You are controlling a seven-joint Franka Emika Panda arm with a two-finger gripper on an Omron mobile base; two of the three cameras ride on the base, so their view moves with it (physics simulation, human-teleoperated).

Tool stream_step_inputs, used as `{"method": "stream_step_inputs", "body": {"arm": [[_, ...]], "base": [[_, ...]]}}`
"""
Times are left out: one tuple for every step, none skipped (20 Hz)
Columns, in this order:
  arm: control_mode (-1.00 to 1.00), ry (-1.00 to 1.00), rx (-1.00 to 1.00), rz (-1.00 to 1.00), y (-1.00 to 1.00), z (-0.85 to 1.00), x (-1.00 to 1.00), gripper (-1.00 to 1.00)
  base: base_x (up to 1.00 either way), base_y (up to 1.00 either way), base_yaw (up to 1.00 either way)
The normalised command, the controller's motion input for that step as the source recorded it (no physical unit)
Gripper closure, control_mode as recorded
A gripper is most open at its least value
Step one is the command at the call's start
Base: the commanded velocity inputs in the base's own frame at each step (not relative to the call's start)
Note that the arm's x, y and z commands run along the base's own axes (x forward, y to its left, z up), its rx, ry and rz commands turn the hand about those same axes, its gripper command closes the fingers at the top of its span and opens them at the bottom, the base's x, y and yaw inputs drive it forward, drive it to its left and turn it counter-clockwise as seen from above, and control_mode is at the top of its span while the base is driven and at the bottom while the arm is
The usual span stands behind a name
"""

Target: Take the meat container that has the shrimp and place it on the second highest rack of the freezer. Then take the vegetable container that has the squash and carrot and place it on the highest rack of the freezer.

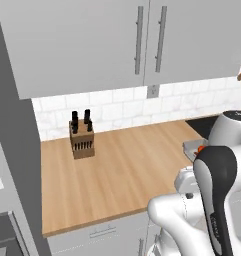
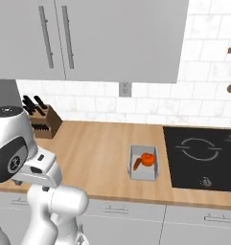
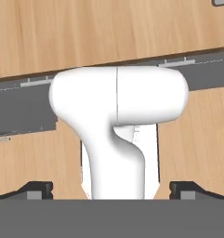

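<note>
We see a grey tray lying flat on the wooden desk, at about 5 o'clock from the middle of the right base view. Inside it sit chunky orange-red pieces, the squash and carrot, gathered toward the tray's far end. In the left base view the same tray peeks out at 3 o'clock, mostly hidden behind the arm, with a bit of orange showing at its edge.

Just beside the tray, at its 3 o'clock in the right base view, lies a black cooktop set into the desk. Well apart at its 9 o'clock stands a knife block against the tiled wall; in the left base view that block stands upright near the back of the desk. Pale wall cabinets with bar handles hang above. A wall socket sits at 12 o'clock from the tray.

In the hand view the tool shows two dark fingertips set far apart, so its jaws stand wide and hold nothing.
</note>
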Motion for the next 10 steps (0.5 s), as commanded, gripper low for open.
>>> {"method": "stream_step_inputs", "body": {"arm": [[1.00,0.00,0.00,0.00,0.00,0.00,0.00,-1.00],[1.00,0.00,0.00,0.00,0.00,0.00,0.00,-1.00],[1.00,0.00,0.00,0.00,0.00,0.00,0.00,-1.00],[1.00,0.00,0.00,0.00,0.00,0.00,0.00,-1.00],[-1.00,0.00,0.00,-0.16,0.00,0.00,0.12,-1.00],[-1.00,0.00,0.00,-0.15,0.00,0.00,0.22,-1.00],[-1.00,0.00,0.00,-0.14,-0.04,-0.09,0.31,-1.00],[-1.00,0.00,0.00,-0.15,-0.34,-0.04,0.55,-1.00],[-1.00,0.00,0.00,-0.16,-0.46,-0.03,0.66,-1.00],[-1.00,0.00,0.00,-0.16,-0.59,-0.04,0.74,-1.00]], "base": [[0.25,0.27,-0.31],[0.17,0.14,-0.25],[0.16,0.10,-0.22],[0.14,0.08,-0.19],[0.00,0.00,0.00],[0.00,0.00,0.00],[0.00,0.00,0.00],[0.00,0.00,0.00],[0.00,0.00,0.00],[0.00,0.00,0.00]]}}
